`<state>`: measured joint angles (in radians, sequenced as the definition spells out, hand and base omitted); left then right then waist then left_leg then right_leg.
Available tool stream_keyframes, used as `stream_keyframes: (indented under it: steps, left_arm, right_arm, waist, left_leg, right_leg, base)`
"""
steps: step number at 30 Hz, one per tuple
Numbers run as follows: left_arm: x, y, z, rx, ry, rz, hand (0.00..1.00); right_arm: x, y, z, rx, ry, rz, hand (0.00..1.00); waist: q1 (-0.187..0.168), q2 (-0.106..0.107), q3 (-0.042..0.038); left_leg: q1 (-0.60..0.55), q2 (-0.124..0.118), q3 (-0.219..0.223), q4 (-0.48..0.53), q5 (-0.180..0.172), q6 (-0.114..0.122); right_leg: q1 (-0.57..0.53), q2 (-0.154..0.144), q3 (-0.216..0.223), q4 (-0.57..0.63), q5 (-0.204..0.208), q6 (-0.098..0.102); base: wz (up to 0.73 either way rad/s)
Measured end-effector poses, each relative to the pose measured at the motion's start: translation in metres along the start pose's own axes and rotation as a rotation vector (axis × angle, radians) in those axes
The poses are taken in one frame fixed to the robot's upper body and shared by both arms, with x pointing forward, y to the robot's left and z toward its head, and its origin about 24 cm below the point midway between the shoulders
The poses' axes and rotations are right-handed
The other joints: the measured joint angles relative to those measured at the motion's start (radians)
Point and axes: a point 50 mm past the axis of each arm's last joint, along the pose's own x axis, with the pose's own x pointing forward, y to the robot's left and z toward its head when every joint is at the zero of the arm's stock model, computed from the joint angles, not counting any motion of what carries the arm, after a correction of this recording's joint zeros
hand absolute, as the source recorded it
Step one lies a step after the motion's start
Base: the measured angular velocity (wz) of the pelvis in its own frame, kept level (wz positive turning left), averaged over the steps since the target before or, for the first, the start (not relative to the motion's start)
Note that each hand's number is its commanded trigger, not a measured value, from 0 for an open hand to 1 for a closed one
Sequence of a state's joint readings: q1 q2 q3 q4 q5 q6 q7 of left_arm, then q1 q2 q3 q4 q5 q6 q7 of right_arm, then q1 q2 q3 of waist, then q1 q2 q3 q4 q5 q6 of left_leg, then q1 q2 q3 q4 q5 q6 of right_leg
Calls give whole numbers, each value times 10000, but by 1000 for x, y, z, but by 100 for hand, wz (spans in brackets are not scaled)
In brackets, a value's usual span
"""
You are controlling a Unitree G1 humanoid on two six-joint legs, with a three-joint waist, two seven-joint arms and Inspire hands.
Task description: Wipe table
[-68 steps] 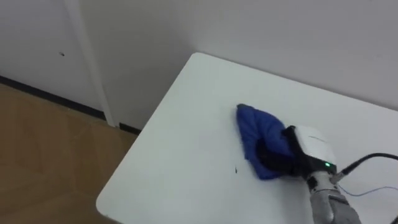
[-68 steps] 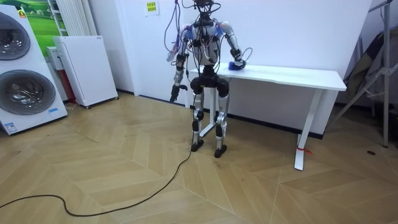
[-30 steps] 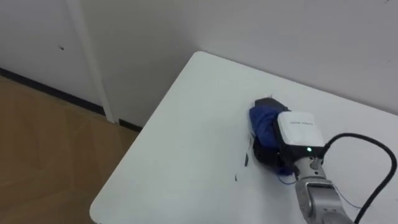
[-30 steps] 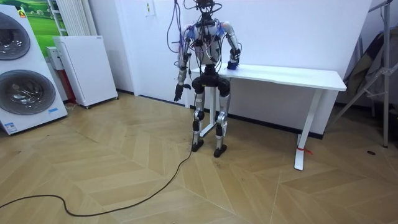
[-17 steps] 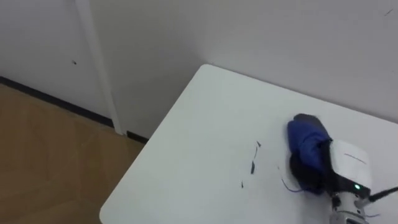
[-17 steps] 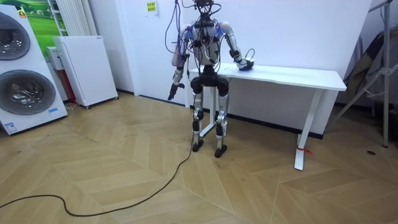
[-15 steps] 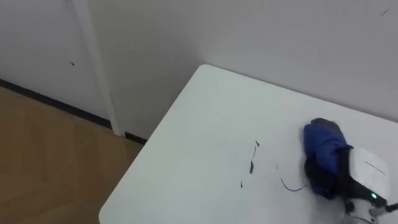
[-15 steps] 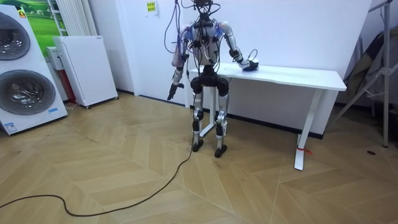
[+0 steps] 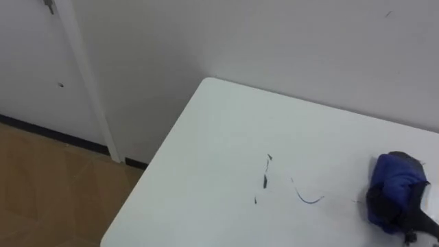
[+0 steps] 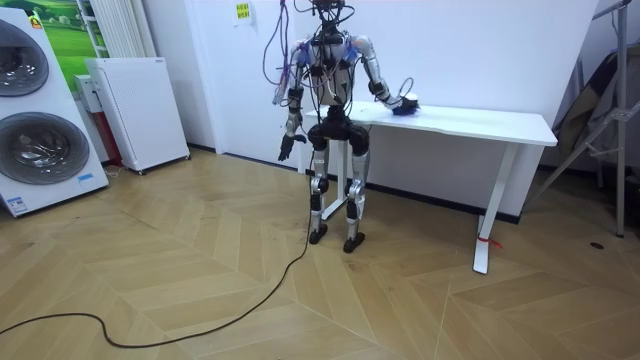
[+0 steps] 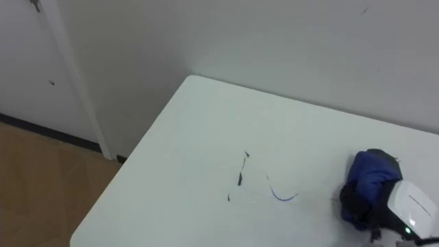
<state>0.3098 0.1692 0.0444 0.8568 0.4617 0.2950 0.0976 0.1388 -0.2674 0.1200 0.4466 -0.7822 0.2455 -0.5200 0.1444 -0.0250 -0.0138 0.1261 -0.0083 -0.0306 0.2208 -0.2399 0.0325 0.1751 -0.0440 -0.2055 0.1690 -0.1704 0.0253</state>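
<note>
Since the earlier frames, my right hand (image 11: 406, 208) has dragged the crumpled blue cloth (image 9: 394, 175) rightward across the flat white bench (image 9: 212, 151). The cloth now lies well right of the short dark pen strokes (image 9: 265, 180) and just right of a thin blue curved line (image 9: 305, 197). The hand's dark fingers curl into the cloth and hold it against the bench. My left hand (image 10: 285, 150) hangs idle at my side; it is open. Both marks remain, so I judge the wiping unfinished, with more passes needed.
</note>
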Motion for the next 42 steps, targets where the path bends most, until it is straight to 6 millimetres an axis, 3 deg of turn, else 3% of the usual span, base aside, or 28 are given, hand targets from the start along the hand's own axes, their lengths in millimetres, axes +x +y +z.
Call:
stream_keyframes:
  steps: [1,3,6,8,11,16,21,24,25,28,30,31,32,36,39,42]
  left_arm:
    - [0,0,5,130,-101,-13,0]
    - [1,-1,25,494,-669,-35,0]
    - [-1,-4,42,889,-1227,-74,0]
    - [-1,-5,44,987,-1280,-43,0]
    - [-1,-7,37,1174,-1070,-57,0]
    - [-1,-7,34,1157,-1056,-15,0]
    - [-1,-5,31,988,-1073,24,0]
    - [1,0,23,639,-739,178,0]
    - [2,1,21,524,-630,220,0]
    - [3,10,5,-225,-96,526,0]
    - [4,17,-1,-714,119,744,0]
    - [3,18,-2,-790,142,794,0]
    - [3,21,-6,-967,189,893,0]
    - [2,30,-10,-1310,157,1246,0]
    - [3,39,-10,-1267,100,1462,0]
    - [3,42,-13,-1082,173,1569,0]
  right_arm:
    - [-2,0,12,-85,-451,97,100]
    - [-12,4,58,-362,-2172,590,100]
    - [-23,3,100,-1184,-3714,759,100]
    - [-25,0,114,-1570,-4165,732,100]
    - [-26,-3,117,-1898,-4347,556,100]
    - [-28,1,108,-1833,-4474,267,100]
    - [-28,5,79,-2018,-4791,-919,100]
    - [-35,9,49,-1590,-4162,-1776,100]
    - [-36,10,43,-1515,-3975,-1885,100]
    - [-46,13,-3,-1196,-2199,-2243,100]
    - [-50,13,-38,-839,-469,-2303,100]
    - [-52,13,-46,-816,-104,-2277,100]
    - [-56,14,-63,-835,675,-2205,100]
    - [-68,10,-116,-814,3446,-2073,100]
    - [-73,5,-140,-868,4516,-1855,100]
    - [-73,4,-147,-761,4819,-1479,100]
  waist:
    - [-1,-2,8]
    - [93,-3,40]
    - [461,19,53]
    - [543,27,69]
    - [512,35,87]
    - [358,60,107]
    - [234,166,92]
    - [157,222,45]
    - [64,195,46]
    - [-344,103,-55]
    - [-631,-95,-68]
    - [-719,-137,-78]
    - [-895,-239,-126]
    - [-1424,-404,-144]
    - [-1432,-424,-154]
    - [-1414,-493,-150]
  left_leg:
    - [-64,25,-1,14,3,-22]
    - [-131,135,47,-13,35,-127]
    - [-209,214,-20,-10,4,-195]
    - [-303,250,-16,-10,13,-219]
    - [-435,275,-40,2,17,-224]
    - [-457,271,-48,-14,11,-213]
    - [-450,157,30,-97,64,-134]
    - [-446,14,62,-184,135,-24]
    - [-433,-7,65,-192,146,-4]
    - [-310,-40,205,-242,163,50]
    - [-270,-46,219,-264,139,85]
    - [-257,-43,225,-263,137,89]
    - [-217,-40,225,-255,127,104]
    - [22,-25,206,-280,69,170]
    - [114,-25,256,-212,-15,193]
    - [253,-32,393,-264,-18,199]
  right_leg:
    - [-66,30,-2,6,16,-27]
    - [-173,142,-10,13,49,-80]
    - [-275,246,-17,2,47,-85]
    - [-376,274,-79,11,67,-118]
    - [-481,266,-396,5,73,-127]
    - [-462,261,-420,-27,74,-129]
    - [-403,160,-206,-180,72,-126]
    - [-336,-3,-224,-202,21,-42]
    - [-327,-31,-225,-203,10,-25]
    - [-175,-116,-218,-181,-4,0]
    - [-139,-138,-180,-171,4,12]
    - [-132,-135,-137,-169,18,34]
    - [-103,-125,-103,-167,26,45]
    - [102,-134,116,-115,28,48]
    - [171,-140,129,-106,29,49]
    - [231,-138,200,-100,38,62]
  base:
    - [-19]
    - [-4]
    - [-6]
    - [0]
    - [3]
    - [5]
    - [4]
    - [24]
    - [35]
    - [27]
    - [4]
    - [0]
    - [0]
    - [0]
    - [-13]
    - [-12]
